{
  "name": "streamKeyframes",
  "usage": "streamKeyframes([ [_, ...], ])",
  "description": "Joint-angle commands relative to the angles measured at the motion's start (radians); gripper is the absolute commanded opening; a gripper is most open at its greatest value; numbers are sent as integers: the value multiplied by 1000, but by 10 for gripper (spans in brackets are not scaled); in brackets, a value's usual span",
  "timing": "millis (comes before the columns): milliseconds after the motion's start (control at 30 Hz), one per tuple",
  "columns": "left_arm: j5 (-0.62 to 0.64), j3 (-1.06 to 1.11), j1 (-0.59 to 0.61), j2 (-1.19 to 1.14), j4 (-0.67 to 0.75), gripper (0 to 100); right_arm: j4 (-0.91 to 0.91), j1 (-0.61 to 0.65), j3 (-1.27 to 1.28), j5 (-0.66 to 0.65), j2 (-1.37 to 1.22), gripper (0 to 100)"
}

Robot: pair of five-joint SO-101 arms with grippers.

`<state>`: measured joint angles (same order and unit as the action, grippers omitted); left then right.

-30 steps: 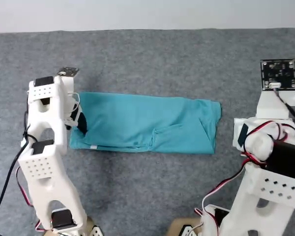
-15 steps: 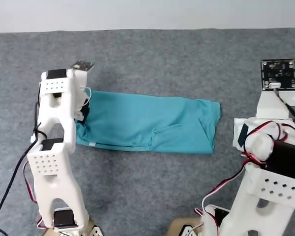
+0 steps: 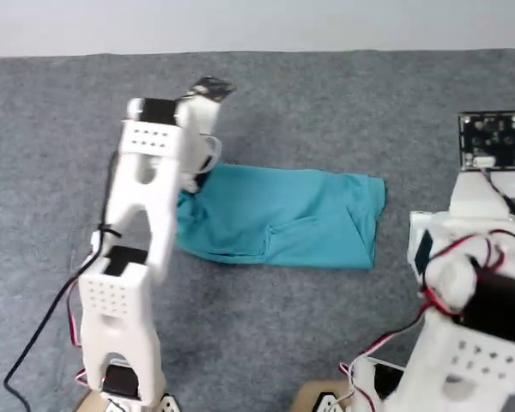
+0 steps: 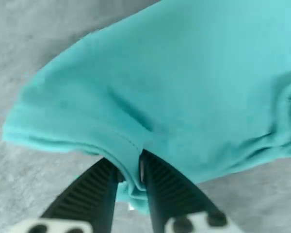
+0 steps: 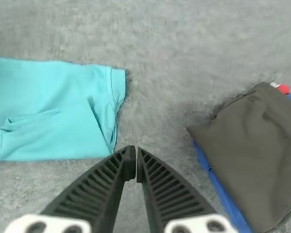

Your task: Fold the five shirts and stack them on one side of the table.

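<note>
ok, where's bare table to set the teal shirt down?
Free: the table strip beyond the teal shirt, and the patch nearer than it between left arm and right arm. Crowded: beside the right gripper, where a dark shirt lies on a blue cloth.

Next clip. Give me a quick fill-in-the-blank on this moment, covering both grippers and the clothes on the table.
The shirt pinched in the shut left gripper is ___ in colour.
The right gripper is shut over the grey table cover and holds ___.
In the right wrist view, a dark garment lies on another garment, whose colour is ___.
Missing words: teal; nothing; blue.
</note>
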<state>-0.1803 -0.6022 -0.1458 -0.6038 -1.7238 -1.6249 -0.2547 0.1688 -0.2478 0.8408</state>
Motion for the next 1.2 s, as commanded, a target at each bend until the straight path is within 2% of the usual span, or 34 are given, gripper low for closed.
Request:
streamKeyframes([
  [0, 44, -35, -109, 74, -29, 5, -10, -56, -6, -68, 48, 9],
  [267, 118, -133, -311, 63, -28, 5, -10, -283, -6, -186, 56, 9],
  [567, 132, -213, -476, 49, 2, 5, -10, -384, 44, -219, 64, 9],
  [967, 166, -472, -519, -144, -29, 6, -10, -443, 48, -219, 64, 9],
  [1167, 166, -506, -540, -147, -28, 6, -10, -441, 48, -219, 64, 9],
])
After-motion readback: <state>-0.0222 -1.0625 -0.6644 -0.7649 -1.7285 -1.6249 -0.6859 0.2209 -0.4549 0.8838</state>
